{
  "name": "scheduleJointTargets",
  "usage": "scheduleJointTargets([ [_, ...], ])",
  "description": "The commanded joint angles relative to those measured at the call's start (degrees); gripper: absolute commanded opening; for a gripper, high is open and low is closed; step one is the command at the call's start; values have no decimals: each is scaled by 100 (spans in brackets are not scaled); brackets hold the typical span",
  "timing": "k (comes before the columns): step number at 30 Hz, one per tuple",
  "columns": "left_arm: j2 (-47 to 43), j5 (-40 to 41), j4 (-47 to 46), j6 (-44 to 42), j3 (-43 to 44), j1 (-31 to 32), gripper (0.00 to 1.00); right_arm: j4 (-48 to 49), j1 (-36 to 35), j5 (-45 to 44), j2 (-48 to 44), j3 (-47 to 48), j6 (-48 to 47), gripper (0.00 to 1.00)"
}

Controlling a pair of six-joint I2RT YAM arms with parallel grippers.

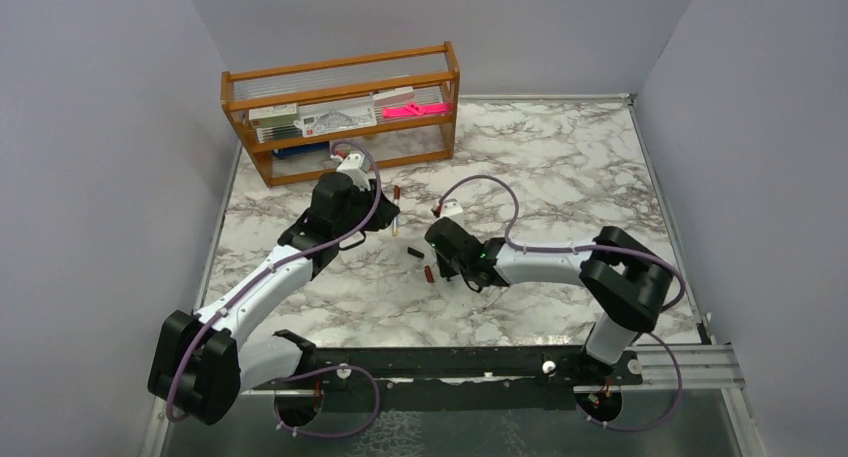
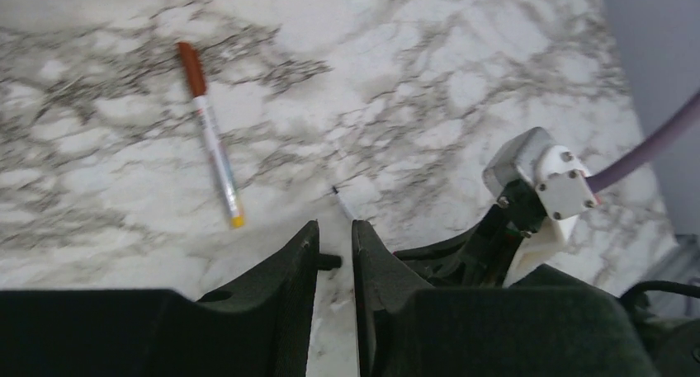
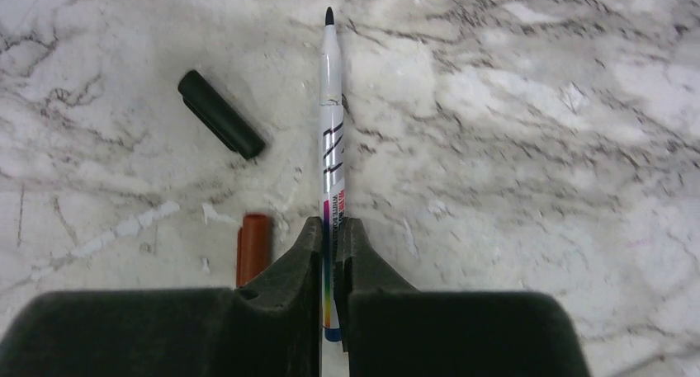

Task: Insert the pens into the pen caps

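Only the red pen (image 2: 213,138) looked capped; right end effector (image 3: 332,228) pinched the bare black pen (image 3: 333,129), its cap (image 3: 221,115) loose nearby, left end effector (image 2: 334,245) slightly spread.

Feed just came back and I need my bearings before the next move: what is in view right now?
table: one, white-grey marble, under everything
rack: one, brown wood, back left of the table
boxed sets: a few, pale, on the rack's shelf
flat item: one, bright pink, right end of that shelf
capped pen: one, white with a red-brown cap, lying mid-table
uncapped pen: one, white with a black tip, in the right gripper
black cap: one, on the table beside that pen, not touching it
red-brown cap: one, on the table by the right gripper's fingers
left gripper: jaws slightly apart, any hold unclear
right gripper: shut on the uncapped pen
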State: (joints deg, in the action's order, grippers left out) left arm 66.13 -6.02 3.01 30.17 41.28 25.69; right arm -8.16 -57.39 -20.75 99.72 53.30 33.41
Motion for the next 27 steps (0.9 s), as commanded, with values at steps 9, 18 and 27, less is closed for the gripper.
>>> scheduleJointTargets([
  [9, -888, -2950, -4872, 1823, -1251, 106, 38, 3771, -26, 527, -3692, -2696, 254, 2],
  [18, -851, -2938, -5787, 2063, -1284, 699, 49, 5546, -29, 1330, -4472, -3188, 140, 2],
  [27, -720, -2424, -6116, 2016, -1448, 1229, 51, 5687, -27, 1635, -4678, -3080, -10, 2],
])
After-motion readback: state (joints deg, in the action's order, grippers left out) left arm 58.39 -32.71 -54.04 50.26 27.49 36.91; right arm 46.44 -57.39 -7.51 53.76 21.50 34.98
